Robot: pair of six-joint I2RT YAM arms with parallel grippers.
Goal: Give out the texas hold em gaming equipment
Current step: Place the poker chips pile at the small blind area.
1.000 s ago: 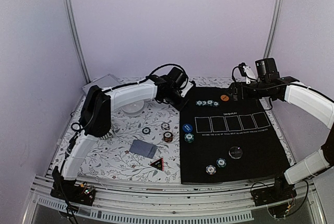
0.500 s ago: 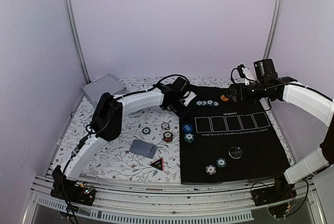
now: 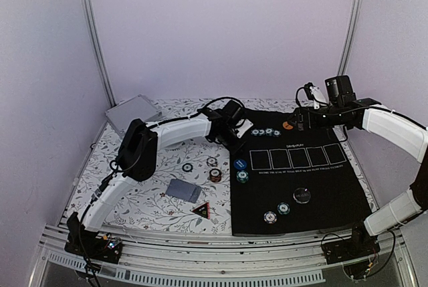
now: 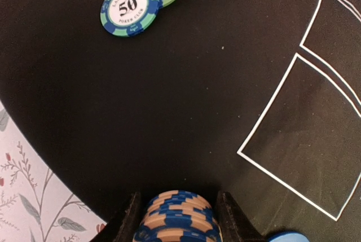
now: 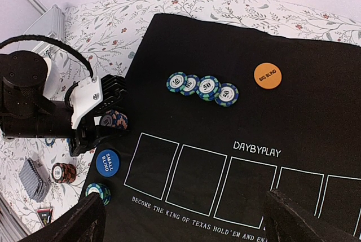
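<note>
My left gripper clamps a stack of blue-and-tan striped poker chips over the black felt mat, near its left edge. I should lower it upright and release only on contact, beside the blue round button.

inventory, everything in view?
Black felt mat: 1, black, right side
Striped poker chips: 4, green-blue, mat's far edge
Round orange button: 1, orange, beside them
Round blue button: 1, blue, mat's left edge
Black disc: 1, black, mat's near half
Loose chips: 3 spots, teal/white, mat
More chips: 3 spots, mixed, floral cloth
Playing cards: 1 pile, grey-blue, floral cloth
Triangular piece: 1, black, beside cards
Metal case: 1, silver, far left
Left gripper: shut on blue-tan chip stack
Right gripper: open, above mat
</note>
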